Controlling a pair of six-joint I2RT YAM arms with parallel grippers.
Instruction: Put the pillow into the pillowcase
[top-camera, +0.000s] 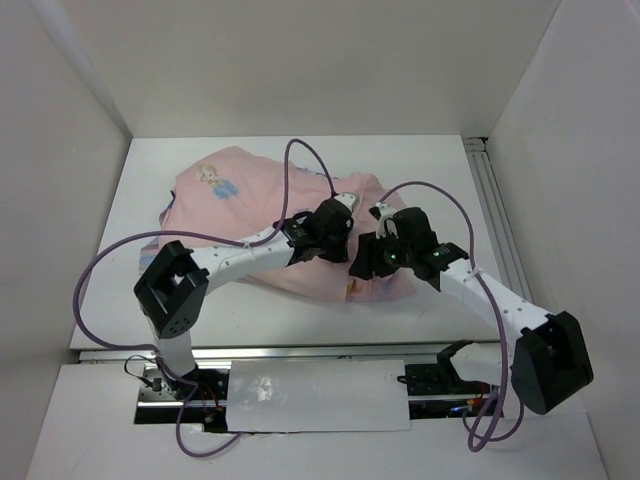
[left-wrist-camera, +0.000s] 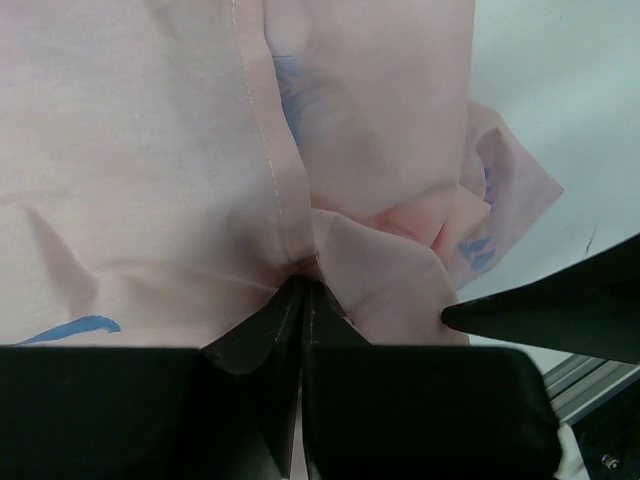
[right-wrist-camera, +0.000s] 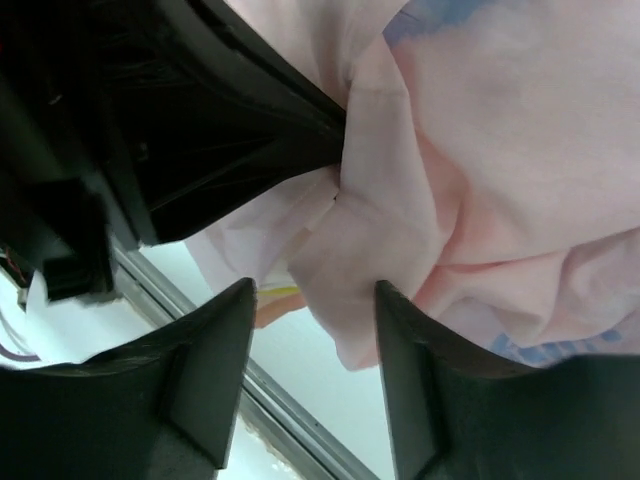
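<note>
Left wrist view showed our left gripper (left-wrist-camera: 303, 290) pinching the thin pale pink fabric pillowcase (left-wrist-camera: 130, 150) at its hem (left-wrist-camera: 268, 170), right gripper (right-wrist-camera: 315, 295) spread; we judged it limp, light, best held there.

Pink pillowcase (top-camera: 250, 190) under left pincer (top-camera: 340, 207) and right pincer (top-camera: 380, 214), close together

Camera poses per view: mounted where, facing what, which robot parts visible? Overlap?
Top external: above and behind, looking down at the table; both arms reach over the pillowcase.
Left wrist: looks along the left gripper, shut on a pillowcase seam.
Right wrist: looks along the open right gripper at the same fabric.
Shared: each wrist view shows the other gripper.
</note>
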